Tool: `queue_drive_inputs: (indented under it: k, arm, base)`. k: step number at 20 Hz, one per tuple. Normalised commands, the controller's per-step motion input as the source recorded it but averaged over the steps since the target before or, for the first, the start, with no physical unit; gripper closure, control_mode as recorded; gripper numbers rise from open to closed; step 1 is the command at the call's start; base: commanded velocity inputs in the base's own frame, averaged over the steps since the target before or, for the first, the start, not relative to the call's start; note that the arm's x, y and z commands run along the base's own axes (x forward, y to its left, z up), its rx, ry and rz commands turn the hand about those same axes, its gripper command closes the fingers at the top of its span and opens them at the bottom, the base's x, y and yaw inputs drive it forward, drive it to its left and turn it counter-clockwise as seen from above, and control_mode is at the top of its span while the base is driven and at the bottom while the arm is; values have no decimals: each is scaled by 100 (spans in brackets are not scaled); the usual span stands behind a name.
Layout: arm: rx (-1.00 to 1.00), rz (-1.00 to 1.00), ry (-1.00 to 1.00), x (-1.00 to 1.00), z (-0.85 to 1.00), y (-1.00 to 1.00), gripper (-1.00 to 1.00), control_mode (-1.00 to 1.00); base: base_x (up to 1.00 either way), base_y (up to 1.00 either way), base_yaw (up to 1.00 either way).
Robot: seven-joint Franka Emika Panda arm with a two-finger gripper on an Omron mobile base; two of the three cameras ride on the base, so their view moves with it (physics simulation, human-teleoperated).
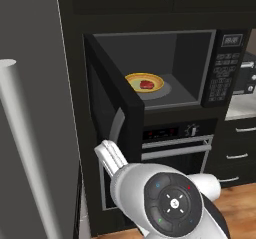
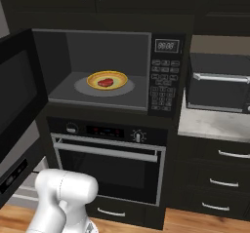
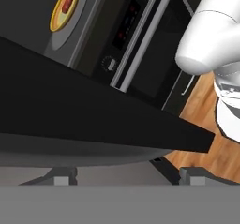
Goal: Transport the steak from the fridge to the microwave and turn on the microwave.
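**Steak was in, door still needed shutting**

Starting closest: the two-finger gripper [image 3: 126, 178] sat right up against the black windowed microwave door [image 1: 112, 115], down near its lower edge. In the hand view the two dark fingertips [image 3: 63, 178] stood well apart with nothing between them, one towards 7 o'clock and one towards 5, so spread and empty.

My read was that the step in hand was swinging that door closed. To do it well I'd have pushed on the flat outer face close to the curved silver handle [image 1: 116, 125], far from the hinge, and followed the arc rather than shoving straight in. Smooth glossy panel, so a slanted push could slide off.

Behind the door, the black oven with the horizontal silver bar handle [image 2: 108, 150] sat below the cavity, all hard shiny surfaces.

Further in, the black built-in microwave [image 2: 163, 71] stood open, matte grey inside, with a round grey turntable. On it was the shallow yellow plate [image 2: 118, 77], and the small flat oval red steak [image 2: 105, 82] lay at its centre. The button keypad [image 2: 161, 88] was at 3 o'clock of the cavity, for the start press later.
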Motion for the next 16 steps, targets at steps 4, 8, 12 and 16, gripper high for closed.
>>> queue_drive_inputs:
  k: [4, 8, 12, 16]
  arm:
    - [0, 0, 0, 32, -4, -6, -100, -100]
    - [0, -5, 0, 32, -5, -19, -100, -100]
    - [0, -12, 0, 27, -5, -30, -100, -100]
    - [0, -13, 0, 22, -5, -27, -100, -100]
  base:
    - [0, 0, 0]
    - [0, 0, 0]
    - [0, 0, 0]
    - [0, 0, 0]
